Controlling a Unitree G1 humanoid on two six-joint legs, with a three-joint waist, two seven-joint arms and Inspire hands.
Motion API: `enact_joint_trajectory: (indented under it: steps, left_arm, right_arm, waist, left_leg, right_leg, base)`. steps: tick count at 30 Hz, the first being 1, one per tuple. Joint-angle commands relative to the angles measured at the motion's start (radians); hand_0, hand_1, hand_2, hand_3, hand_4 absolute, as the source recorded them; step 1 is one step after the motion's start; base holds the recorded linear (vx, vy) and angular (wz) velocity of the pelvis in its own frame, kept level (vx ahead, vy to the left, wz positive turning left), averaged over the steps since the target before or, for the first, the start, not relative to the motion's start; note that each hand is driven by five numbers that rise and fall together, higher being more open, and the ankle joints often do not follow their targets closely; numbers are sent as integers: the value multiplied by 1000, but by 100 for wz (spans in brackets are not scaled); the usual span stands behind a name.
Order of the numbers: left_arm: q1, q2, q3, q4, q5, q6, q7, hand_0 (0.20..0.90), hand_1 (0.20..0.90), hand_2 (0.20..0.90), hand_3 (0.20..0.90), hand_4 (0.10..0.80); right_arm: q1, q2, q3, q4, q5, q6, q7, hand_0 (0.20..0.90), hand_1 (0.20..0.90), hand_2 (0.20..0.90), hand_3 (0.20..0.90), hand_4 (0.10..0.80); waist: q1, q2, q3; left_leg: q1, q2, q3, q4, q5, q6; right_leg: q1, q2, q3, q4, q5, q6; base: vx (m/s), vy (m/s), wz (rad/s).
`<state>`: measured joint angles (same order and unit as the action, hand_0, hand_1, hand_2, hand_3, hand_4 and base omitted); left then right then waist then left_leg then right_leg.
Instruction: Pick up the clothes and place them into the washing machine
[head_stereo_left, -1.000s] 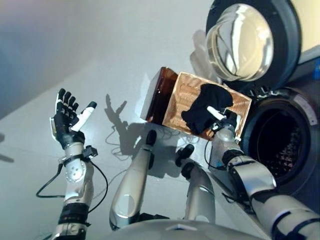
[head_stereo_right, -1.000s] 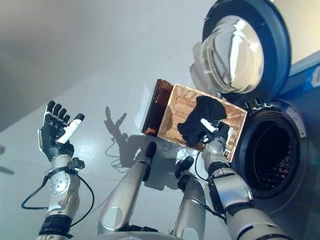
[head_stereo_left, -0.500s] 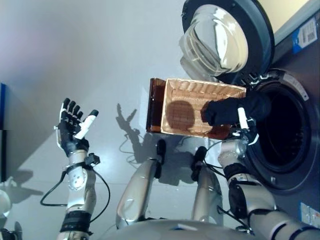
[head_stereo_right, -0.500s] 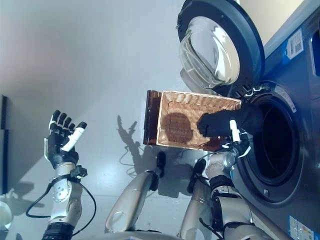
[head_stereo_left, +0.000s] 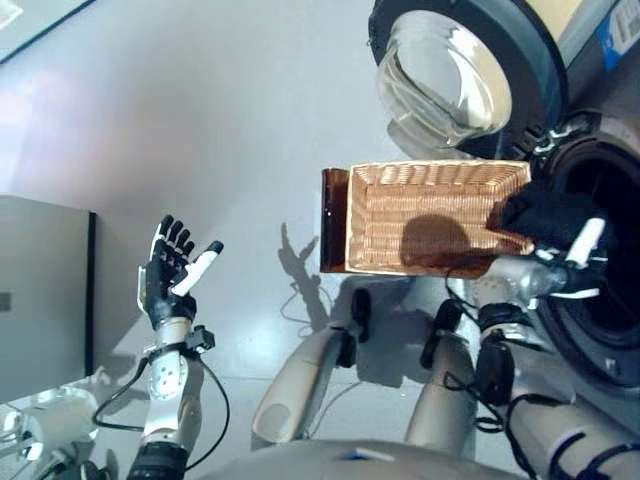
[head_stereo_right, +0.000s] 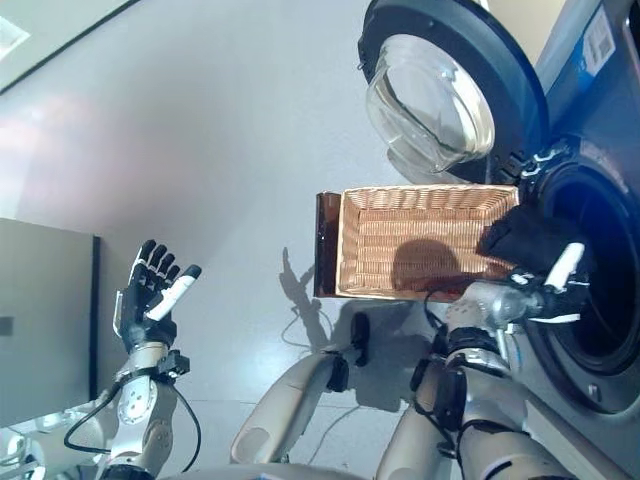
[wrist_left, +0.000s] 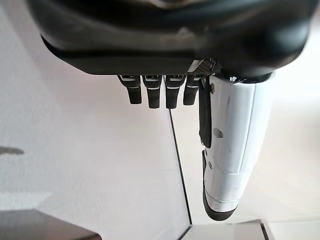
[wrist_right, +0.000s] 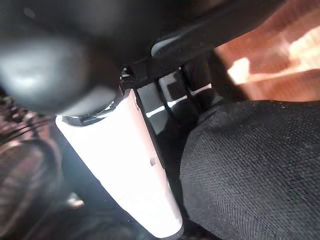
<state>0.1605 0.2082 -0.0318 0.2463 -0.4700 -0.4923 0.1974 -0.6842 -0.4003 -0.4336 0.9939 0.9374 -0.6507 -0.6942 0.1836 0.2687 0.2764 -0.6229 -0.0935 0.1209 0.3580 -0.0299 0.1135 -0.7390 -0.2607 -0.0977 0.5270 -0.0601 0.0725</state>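
Note:
My right hand (head_stereo_left: 560, 268) is shut on a black garment (head_stereo_left: 545, 215) and holds it at the rim of the washing machine's dark drum opening (head_stereo_left: 610, 300), just past the basket's right end. The garment also shows in the right eye view (head_stereo_right: 520, 238) and close up in the right wrist view (wrist_right: 255, 165), pressed beside the white thumb cover (wrist_right: 135, 165). The shallow wicker basket (head_stereo_left: 400, 215) sits on the low dark brown box (head_stereo_left: 333, 220) with no clothes in it. My left hand (head_stereo_left: 172, 275) is open and raised over the floor at the left, holding nothing; it also shows in the left wrist view (wrist_left: 170, 87).
The washing machine's round glass door (head_stereo_left: 445, 75) stands open above the basket. A grey cabinet (head_stereo_left: 45, 290) stands at the left edge. Grey floor (head_stereo_left: 200, 120) lies between the cabinet and the basket.
My right hand has carried the black garment from the basket rightward to the drum opening. The camera view has shifted, bringing the grey cabinet into view at the left.

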Motion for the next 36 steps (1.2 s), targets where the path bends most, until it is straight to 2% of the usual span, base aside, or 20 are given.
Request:
enact_joint_trajectory:
  steps: [1, 2, 3, 5, 6, 8, 9, 14, 24, 25, 26, 27, 28, 29, 30, 31, 32, 34, 36]
  left_arm:
    - [21, 79, 20, -102, 4, -117, 7, 900, 900, 900, 900, 800]
    - [20, 77, 20, -102, 4, -117, 7, 900, 900, 900, 900, 800]
    - [32, 98, 20, -111, 4, -119, 4, 900, 900, 900, 900, 800]
    - [33, 93, 18, -118, -3, -119, 4, 900, 900, 900, 900, 800]
    - [40, 107, 17, -127, -4, -119, 10, 900, 900, 900, 900, 800]
    - [40, 100, 21, -130, -3, -118, 14, 900, 900, 900, 900, 800]
    - [45, 105, 29, -131, -4, -117, 21, 900, 900, 900, 900, 800]
    - [47, 100, 47, -132, -7, -115, 36, 900, 900, 900, 900, 800]
    - [44, 75, 72, -87, -24, -123, 41, 900, 900, 900, 900, 800]
    - [45, 71, 72, -74, -23, -124, 42, 900, 900, 900, 900, 800]
    - [43, 73, 76, -57, -24, -120, 45, 900, 900, 900, 900, 800]
    - [41, 78, 83, -51, -19, -119, 46, 900, 900, 900, 900, 800]
    - [36, 82, 88, -40, -22, -110, 46, 900, 900, 900, 900, 800]
    - [28, 81, 102, -25, -29, -90, 38, 900, 900, 900, 900, 800]
    - [31, 66, 153, -29, 12, -67, 34, 900, 900, 900, 900, 800]
    - [20, 48, 170, -20, 28, -65, 41, 900, 900, 900, 900, 800]
    - [10, 49, 173, -6, 27, -64, 37, 900, 900, 900, 900, 800]
    - [14, 40, 175, -17, 10, -66, 22, 900, 900, 900, 900, 800]
    - [22, 34, 171, -22, -5, -62, 5, 900, 900, 900, 900, 800]
  right_arm:
    - [-104, -289, 60, -77, -171, -57, -46, 200, 200, 200, 200, 300]
    - [-108, -292, 63, -74, -171, -57, -47, 200, 200, 200, 200, 300]
    - [-179, -405, 111, -51, -194, -28, -58, 200, 200, 200, 200, 300]
    - [-235, -450, 156, -27, -200, -15, -64, 200, 200, 200, 200, 300]
    - [-294, -501, 211, -34, -219, -4, -70, 200, 200, 200, 200, 300]
    - [-336, -530, 252, -38, -234, 6, -73, 200, 200, 200, 200, 300]
    - [-376, -575, 305, -52, -264, 27, -73, 200, 200, 200, 200, 300]
    - [-442, -607, 394, -67, -305, 58, -73, 200, 200, 200, 200, 300]
    - [-405, -593, 399, -12, -371, 108, -84, 200, 200, 200, 200, 300]
    - [-397, -595, 407, 5, -404, 134, -89, 387, 387, 387, 387, 433]
    - [-406, -626, 450, 89, -481, 220, -100, 900, 900, 900, 900, 800]
    - [-435, -646, 503, 133, -527, 258, -104, 900, 900, 900, 900, 800]
    - [-493, -677, 614, 223, -623, 367, -99, 900, 900, 900, 900, 800]
    - [-578, -705, 825, 303, -853, 539, -80, 900, 900, 900, 900, 800]
    - [-586, -738, 945, 193, -1113, 676, -58, 900, 900, 900, 900, 800]
    - [-561, -749, 928, 177, -1174, 706, -65, 900, 900, 900, 900, 800]
    - [-551, -762, 918, 221, -1196, 741, -41, 900, 900, 900, 900, 800]
    - [-609, -753, 926, 264, -1188, 750, -72, 900, 900, 900, 900, 800]
    - [-655, -734, 968, 320, -1169, 733, -46, 900, 900, 900, 900, 800]
  waist:
    - [12, 37, -66]
    - [13, 39, -65]
    - [22, 38, -66]
    - [27, 44, -62]
    - [25, 35, -50]
    - [19, 35, -41]
    - [15, 28, -38]
    - [1, 20, -39]
    - [-15, 15, -62]
    - [-16, 14, -65]
    - [-11, 8, -71]
    - [-10, 5, -72]
    - [-3, -5, -75]
    - [-3, -10, -76]
    - [-19, -10, -78]
    - [-27, 0, -78]
    - [-21, -6, -85]
    - [-9, -12, -95]
    - [-7, -15, -95]
  left_leg:
    - [-104, -4, -57, 35, -34, -88]
    - [-105, -4, -57, 35, -34, -88]
    - [-108, -1, -55, 34, -31, -91]
    - [-113, 3, -50, 37, -29, -92]
    - [-124, 9, -50, 55, -28, -94]
    - [-135, 16, -43, 70, -34, -93]
    - [-150, 22, -40, 84, -37, -95]
    - [-164, 32, -31, 80, -37, -98]
    - [-144, 36, -26, 40, -31, -106]
    - [-143, 36, -26, 36, -30, -107]
    - [-138, 36, -27, 29, -28, -108]
    - [-136, 38, -26, 25, -26, -109]
    - [-135, 40, -24, 20, -22, -111]
    - [-130, 43, -22, 11, -18, -112]
    - [-132, 45, -21, 9, -17, -113]
    - [-131, 43, -26, 6, -16, -114]
    - [-127, 40, -34, 0, -15, -114]
    - [-125, 38, -38, -6, -13, -115]
    - [-121, 40, -38, -14, -8, -116]
  right_leg:
    - [21, 18, 7, 35, -116, -34]
    - [20, 19, 8, 35, -116, -34]
    - [15, 21, 13, 33, -115, -35]
    - [4, 26, 21, 38, -115, -37]
    - [-9, 40, 31, 45, -113, -42]
    - [-24, 48, 42, 56, -114, -46]
    - [-48, 53, 48, 71, -116, -51]
    - [-89, 66, 63, 90, -117, -58]
    - [-79, 77, 62, 73, -120, -63]
    - [-78, 78, 61, 71, -120, -64]
    - [-75, 79, 60, 67, -119, -63]
    - [-75, 79, 59, 63, -117, -64]
    - [-74, 79, 58, 59, -112, -65]
    - [-74, 82, 58, 55, -108, -67]
    - [-74, 88, 56, 52, -108, -69]
    - [-72, 87, 53, 51, -109, -68]
    - [-68, 87, 48, 48, -110, -68]
    - [-65, 85, 45, 40, -110, -67]
    - [-63, 85, 42, 37, -107, -67]
  base:
    - [-7, -11, -12]
    - [-30, -3, -7]
    - [-25, -2, -4]
    - [-28, -13, -11]
    - [-26, -21, -14]
    - [-25, -37, -23]
    - [-22, -45, -27]
    - [0, -9, -23]
    - [16, -1, -4]
    - [0, 0, 0]
    - [0, 2, -5]
    - [-15, 1, -6]
    - [-26, 0, -6]
    - [-20, 4, -8]
    - [-2, 3, -13]
    - [4, -9, -8]
    - [2, -19, -4]
    - [0, 0, 0]
    - [-17, -6, 7]
